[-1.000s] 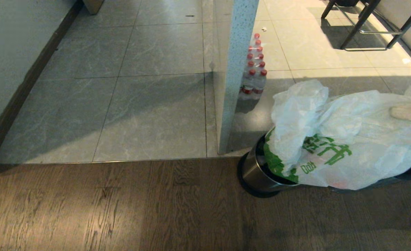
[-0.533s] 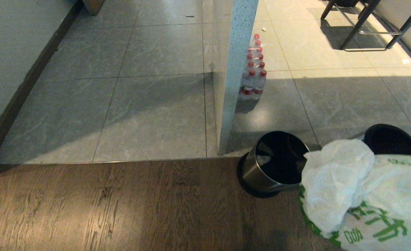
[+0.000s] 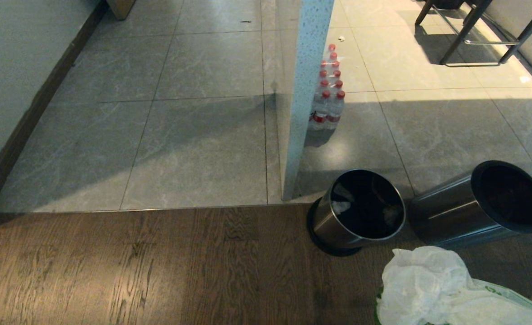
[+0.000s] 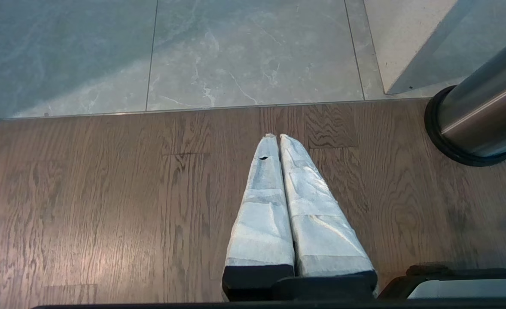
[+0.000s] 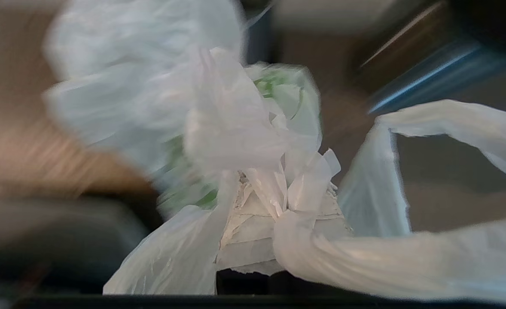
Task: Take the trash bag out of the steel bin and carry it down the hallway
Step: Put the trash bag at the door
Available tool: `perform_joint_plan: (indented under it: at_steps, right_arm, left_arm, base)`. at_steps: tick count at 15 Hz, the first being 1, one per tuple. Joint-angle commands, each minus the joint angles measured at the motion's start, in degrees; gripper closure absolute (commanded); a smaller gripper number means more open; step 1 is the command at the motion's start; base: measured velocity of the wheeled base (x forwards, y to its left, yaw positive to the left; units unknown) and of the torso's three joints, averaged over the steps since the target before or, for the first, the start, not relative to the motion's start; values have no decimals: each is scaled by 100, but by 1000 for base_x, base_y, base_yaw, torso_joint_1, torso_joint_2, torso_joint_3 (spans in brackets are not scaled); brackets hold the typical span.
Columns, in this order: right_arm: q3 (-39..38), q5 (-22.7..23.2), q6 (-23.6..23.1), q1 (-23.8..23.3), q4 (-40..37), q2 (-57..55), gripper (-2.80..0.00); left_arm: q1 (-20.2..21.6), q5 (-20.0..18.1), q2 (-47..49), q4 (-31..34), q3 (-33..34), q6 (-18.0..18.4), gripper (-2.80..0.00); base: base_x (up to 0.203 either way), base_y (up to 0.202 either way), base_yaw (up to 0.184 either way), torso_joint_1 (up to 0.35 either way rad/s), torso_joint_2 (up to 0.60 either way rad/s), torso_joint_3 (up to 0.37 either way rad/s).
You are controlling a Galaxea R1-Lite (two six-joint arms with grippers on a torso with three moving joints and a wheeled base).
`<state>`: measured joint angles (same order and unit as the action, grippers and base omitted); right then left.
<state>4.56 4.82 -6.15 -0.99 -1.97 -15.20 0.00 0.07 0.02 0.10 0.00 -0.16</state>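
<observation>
The steel bin (image 3: 333,223) stands at the edge of the wooden floor beside a pillar, its black rim open, with only a few white scraps inside; its side also shows in the left wrist view (image 4: 478,120). The trash bag (image 3: 428,289), crinkled white with green print, hangs clear of the bin at the lower right. My right gripper (image 5: 281,193) is shut on a bunched fold of the trash bag (image 5: 231,124); it is outside the head view. My left gripper (image 4: 275,138) is shut and empty above the wood floor. The tiled hallway (image 3: 166,117) runs ahead on the left.
A second, longer steel bin (image 3: 455,212) sits just right of the first. A speckled pillar (image 3: 304,90) rises beside the bins, with a pack of red-capped water bottles (image 3: 328,97) behind it. Metal furniture legs (image 3: 469,36) stand at the far right. A wall with dark skirting (image 3: 31,113) bounds the left.
The trash bag has come up out of the steel bin and swung down toward the lower right. Both bins' openings are now uncovered.
</observation>
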Motion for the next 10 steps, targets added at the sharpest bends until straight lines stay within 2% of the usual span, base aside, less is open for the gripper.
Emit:
perform_joint_plan:
  at_steps: [1, 4, 10]
  right_arm:
    - [-426, -303, 6, 13, 437, 533, 0]
    - [-460, -346, 221, 75, 302, 1219, 0]
    - [-462, -472, 518, 104, 240, 1186, 0]
  left_arm:
    - [0, 1, -11, -1, 0, -2, 0]
    - [0, 1, -11, -1, 1, -2, 0]
    - [0, 1, -11, -1, 9, -2, 0]
  base:
    - [0, 0, 0, 0, 0, 0]
    - [0, 0, 0, 0, 0, 0]
    - [0, 0, 0, 0, 0, 0]
